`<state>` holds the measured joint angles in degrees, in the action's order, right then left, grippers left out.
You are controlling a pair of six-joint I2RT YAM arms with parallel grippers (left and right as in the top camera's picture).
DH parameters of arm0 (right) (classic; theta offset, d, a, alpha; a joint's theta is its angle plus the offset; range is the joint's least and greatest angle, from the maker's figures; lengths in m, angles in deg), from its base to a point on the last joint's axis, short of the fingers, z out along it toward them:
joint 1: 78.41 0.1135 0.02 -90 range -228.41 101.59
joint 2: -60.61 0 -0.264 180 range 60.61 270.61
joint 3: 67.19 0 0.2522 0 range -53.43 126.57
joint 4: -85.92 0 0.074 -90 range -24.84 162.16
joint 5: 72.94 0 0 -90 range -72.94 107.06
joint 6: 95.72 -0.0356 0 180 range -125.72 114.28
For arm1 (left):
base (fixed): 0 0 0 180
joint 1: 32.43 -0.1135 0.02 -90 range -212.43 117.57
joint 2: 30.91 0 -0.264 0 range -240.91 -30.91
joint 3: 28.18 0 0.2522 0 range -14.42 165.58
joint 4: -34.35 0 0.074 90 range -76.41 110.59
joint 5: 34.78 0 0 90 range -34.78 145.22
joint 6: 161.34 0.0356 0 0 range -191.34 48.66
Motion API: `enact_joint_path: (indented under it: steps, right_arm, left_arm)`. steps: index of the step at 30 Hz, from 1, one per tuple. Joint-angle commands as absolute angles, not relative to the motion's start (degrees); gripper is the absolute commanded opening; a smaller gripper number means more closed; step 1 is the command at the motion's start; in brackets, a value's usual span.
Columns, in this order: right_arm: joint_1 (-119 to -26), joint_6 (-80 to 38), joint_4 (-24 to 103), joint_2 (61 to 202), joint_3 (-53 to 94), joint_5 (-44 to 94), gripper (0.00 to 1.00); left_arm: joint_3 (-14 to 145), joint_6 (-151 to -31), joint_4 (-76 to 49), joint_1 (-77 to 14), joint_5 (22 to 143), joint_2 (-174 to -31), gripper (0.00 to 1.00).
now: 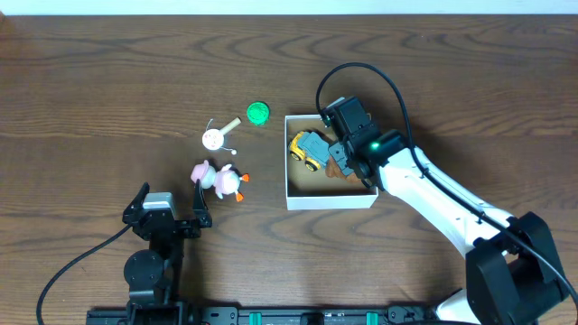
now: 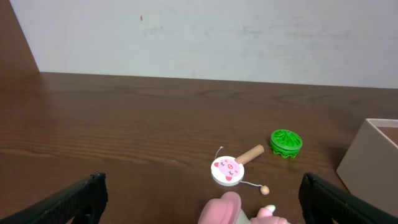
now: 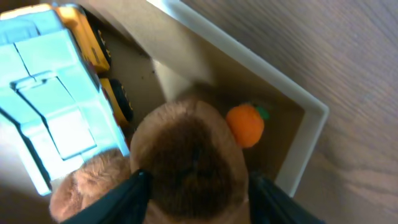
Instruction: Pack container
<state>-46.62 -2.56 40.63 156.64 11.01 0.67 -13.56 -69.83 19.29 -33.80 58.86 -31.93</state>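
Left tool (image 1: 173, 203) is wide open and empty; its wrist view crops both fingers (image 2: 68, 199). Just ahead of it lies a pink plush toy (image 1: 217, 179), half cut off in that view. Beyond are a pig-faced rattle (image 1: 215, 137) and a green disc (image 1: 258, 112). The container (image 1: 325, 199) is square, with no long axis. It sits square to the tabletop (image 1: 90, 90), opening upward, beneath the right tool (image 1: 346, 165). That tool appears clamped on a brown plush toy (image 3: 186, 155), largely hidden from overhead. A yellow-grey truck (image 1: 307, 149) lies beside it. Only the right wrist view shows an orange ball (image 3: 244, 124).

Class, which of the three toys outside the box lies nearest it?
The green disc; the pig-face drum and pink plush lie farther from the container.
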Motion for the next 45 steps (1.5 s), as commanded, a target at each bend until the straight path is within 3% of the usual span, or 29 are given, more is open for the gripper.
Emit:
enact_joint_path:
  steps: [1,8,18,35,38,40,43,44,45]
  right_arm:
    - [-46.99,-2.89,42.16,157.1,11.5,0.35,0.59]
    - [-46.89,-4.9,41.81,156.84,11.5,0.46,0.68]
    - [-46.84,-5.9,39.17,156.84,11.5,1.0,0.74]
    - [-46.84,-5.9,38.97,155.29,13.9,0.91,0.72]
    - [-46.84,-5.97,38.95,154.3,14.36,0.94,0.65]
    - [-46.84,-6.89,38.73,153.71,14.38,0.94,0.52]
    - [-46.84,-8.62,37.68,153.45,14.38,0.96,0.1]
    - [-46.84,-8.99,37.31,153.47,14.38,0.98,0.01]
    - [-46.84,-9.6,36.85,153.52,14.36,0.98,0.01]
  left_arm:
    - [-14.19,-69.87,16.89,-33.62,59.08,-31.95,0.98]
    - [-14.19,-69.87,16.89,-33.62,59.08,-31.95,0.98]
    - [-14.19,-69.87,16.89,-33.62,59.08,-31.95,0.98]
    - [-14.19,-69.87,16.89,-33.62,59.08,-31.95,0.98]
    - [-14.19,-69.87,16.89,-33.62,59.08,-31.95,0.98]
    - [-14.19,-69.87,16.89,-33.62,59.08,-31.95,0.98]
    - [-14.19,-69.87,16.89,-33.62,59.08,-31.95,0.98]
    - [-14.19,-69.87,16.89,-33.62,59.08,-31.95,0.98]
    - [-14.19,-69.87,16.89,-33.62,59.08,-31.95,0.98]
